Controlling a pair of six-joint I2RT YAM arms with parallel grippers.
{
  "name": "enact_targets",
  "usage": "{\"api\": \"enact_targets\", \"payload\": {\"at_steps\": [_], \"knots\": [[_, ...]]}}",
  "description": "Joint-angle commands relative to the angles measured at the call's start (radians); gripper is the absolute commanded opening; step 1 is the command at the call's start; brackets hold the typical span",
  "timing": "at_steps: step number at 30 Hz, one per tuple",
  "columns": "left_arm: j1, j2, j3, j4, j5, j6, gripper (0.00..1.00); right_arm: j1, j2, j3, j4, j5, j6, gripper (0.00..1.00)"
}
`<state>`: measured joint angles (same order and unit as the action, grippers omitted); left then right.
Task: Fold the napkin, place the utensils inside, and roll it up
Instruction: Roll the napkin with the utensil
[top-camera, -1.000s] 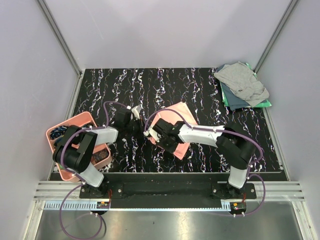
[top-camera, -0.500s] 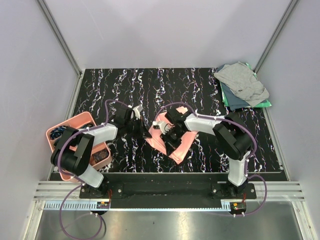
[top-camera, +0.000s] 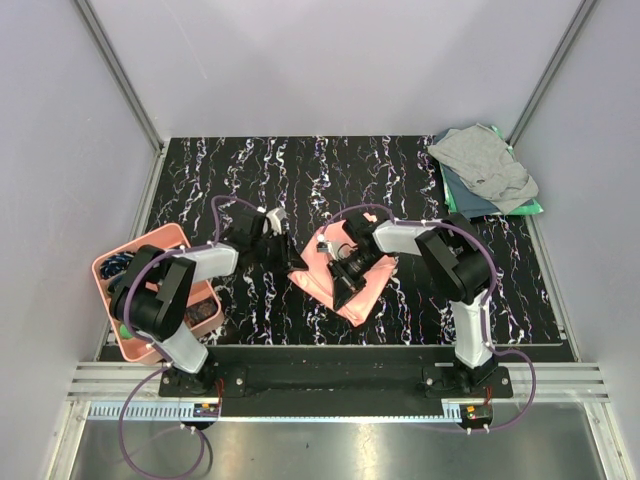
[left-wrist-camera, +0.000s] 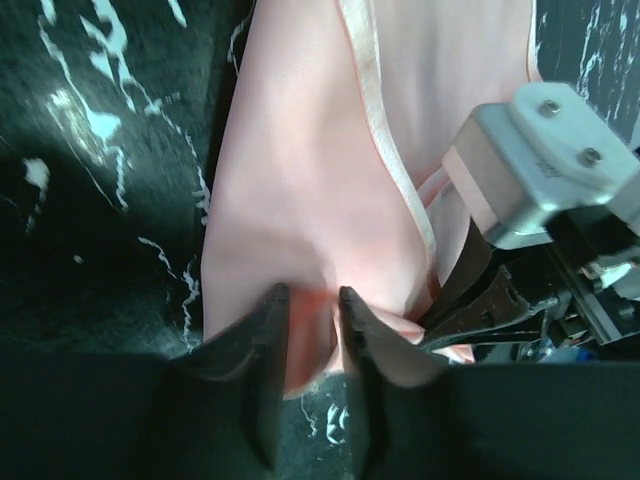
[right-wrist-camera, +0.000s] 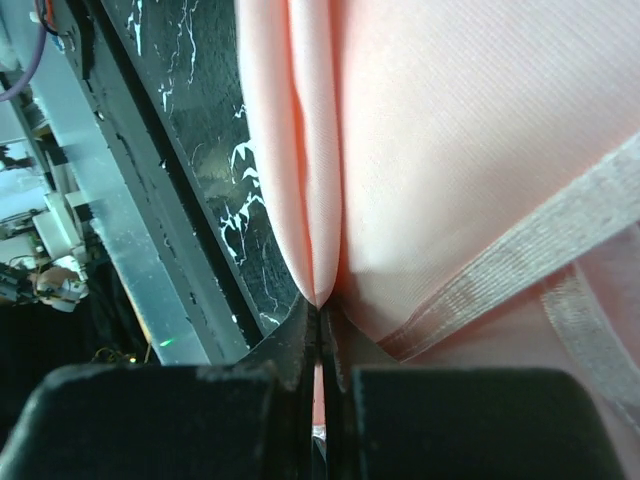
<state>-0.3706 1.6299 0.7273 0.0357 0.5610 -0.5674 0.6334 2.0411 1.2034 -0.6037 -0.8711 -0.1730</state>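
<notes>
Black marbled table (top-camera: 300, 170) bearing salmon napkin (top-camera: 370, 290), folded, near centre and slightly toward 6 o'clock; being let go at 9 o'clock edge by left gripper (left-wrist-camera: 308, 300), cloth bulging between fingers; clamped along a raised fold by right gripper (right-wrist-camera: 322, 310), fingers pressed together

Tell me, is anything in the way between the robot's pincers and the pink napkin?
Nothing visible is. The left pincer is opening around the napkin's edge, and the right pincer is shut on a fold of it, so both are right at the cloth.
</notes>
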Motion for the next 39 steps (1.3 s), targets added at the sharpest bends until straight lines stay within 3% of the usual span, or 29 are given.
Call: {"api": "enact_targets", "payload": {"at_steps": [1, 3, 9, 16, 22, 28, 32, 35, 39], "knots": [[0.019, -0.042, 0.035, 0.082, -0.01, 0.015, 0.41, -0.018, 0.025, 0.036, -0.028, -0.088, 0.01, 0.0], [0.024, -0.064, 0.023, 0.087, -0.018, 0.015, 0.52, -0.023, 0.031, 0.039, -0.03, -0.094, 0.01, 0.0], [0.029, -0.113, -0.025, 0.133, -0.015, 0.041, 0.65, -0.031, 0.044, 0.045, -0.036, -0.108, 0.007, 0.0], [0.05, -0.145, -0.112, 0.153, -0.036, 0.08, 0.75, -0.038, 0.053, 0.05, -0.044, -0.12, 0.004, 0.0], [0.059, -0.125, -0.143, 0.196, -0.009, 0.07, 0.77, -0.04, 0.064, 0.058, -0.05, -0.123, 0.004, 0.0], [0.064, -0.058, -0.158, 0.283, 0.028, 0.057, 0.68, -0.041, 0.071, 0.062, -0.054, -0.124, 0.003, 0.0], [0.064, -0.03, -0.172, 0.331, 0.051, 0.038, 0.54, -0.041, 0.073, 0.062, -0.057, -0.123, 0.004, 0.0], [0.064, -0.025, -0.18, 0.346, 0.043, 0.034, 0.5, -0.041, 0.076, 0.065, -0.057, -0.123, 0.003, 0.0], [0.064, -0.002, -0.175, 0.349, 0.037, 0.037, 0.34, -0.041, 0.079, 0.067, -0.061, -0.12, 0.004, 0.0]]}}
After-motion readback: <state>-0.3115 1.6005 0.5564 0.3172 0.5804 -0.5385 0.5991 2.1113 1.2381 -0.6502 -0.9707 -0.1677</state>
